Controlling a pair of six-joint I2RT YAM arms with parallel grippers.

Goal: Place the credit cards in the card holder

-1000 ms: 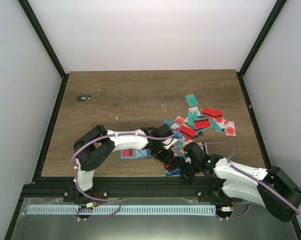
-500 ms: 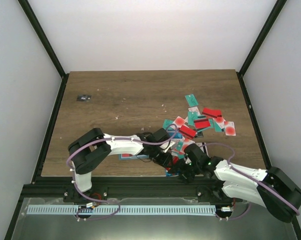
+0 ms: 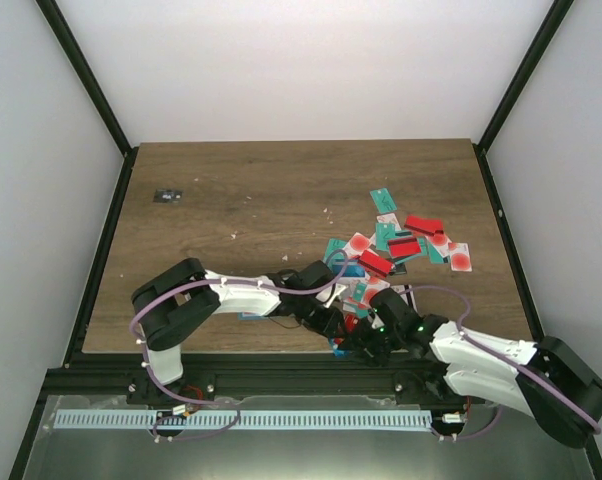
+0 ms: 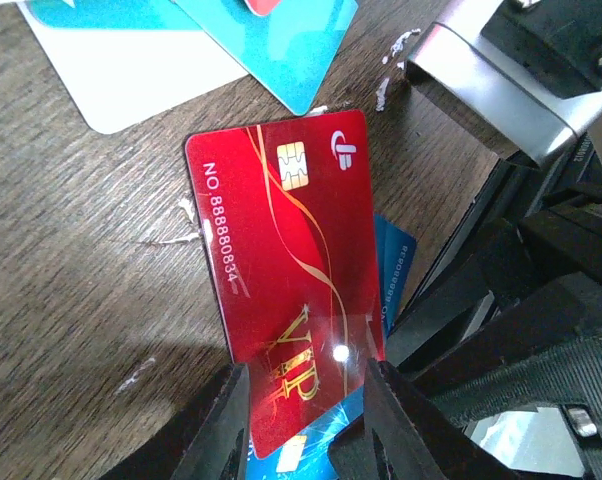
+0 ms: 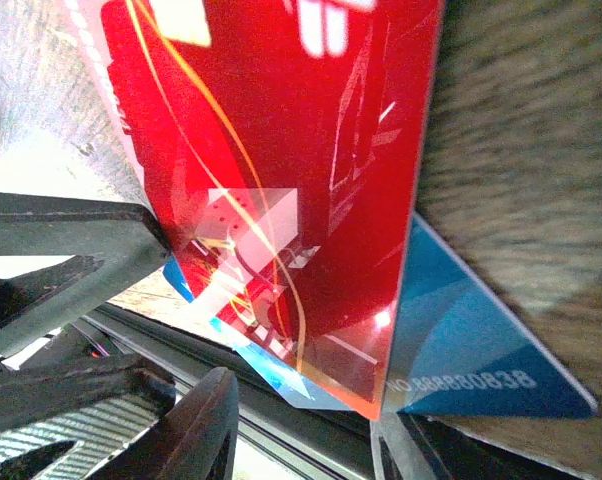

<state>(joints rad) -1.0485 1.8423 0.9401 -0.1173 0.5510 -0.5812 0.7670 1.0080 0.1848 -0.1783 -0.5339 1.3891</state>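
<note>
Red plastic, gold-scrolled and marked VIP: the red card (image 4: 281, 270) sat in the left gripper (image 4: 303, 405), whose two fingers stood on either side of one corner at its VIP end, so I read that hand as closed on the card. Beneath it, touching, lay a blue card (image 4: 393, 262) on the table (image 4: 91, 300). The right gripper (image 5: 301, 435) faced the same red card from the same end, at its other corner. Its fingers stood apart on either side of the card's corner, and I could not tell whether they bore on it or merely bracketed it. Both hands sat at the near edge of the table, between the card holder (image 3: 251, 315), a teal-blue sliver mostly hidden under the left forearm (image 3: 241, 290), and the loose credit cards (image 3: 406, 240) heaped to the right rear. I judged the step in hand to be a hand-over or regrasp of one card, with insertion not yet begun. The next move, as I judged it, called for one hand to take sole, firm hold and the other to let go. A carry to the card holder would follow, the card's leading edge lined up with the pocket mouth.
</note>
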